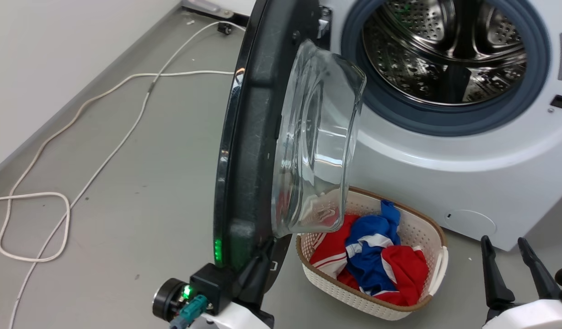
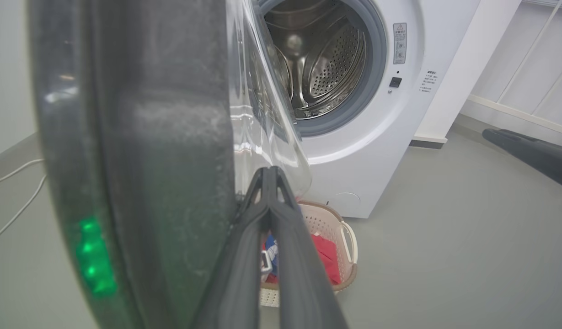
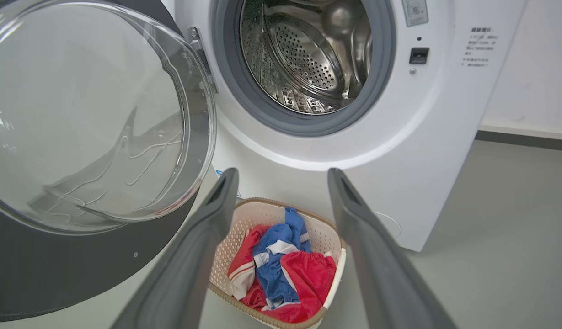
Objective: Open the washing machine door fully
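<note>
Left tool (image 2: 271, 171), fingers closed together, lies against inner face of door (image 1: 251, 137). Door stands swung out from machine (image 1: 445, 183). Right tool (image 3: 283, 172) open, clear of door.

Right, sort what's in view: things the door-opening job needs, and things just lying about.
Job: washing machine door; left gripper, shut, at its inner side.
Lying about: laundry basket; red and blue clothes; white cable; right gripper, open, idle.
</note>
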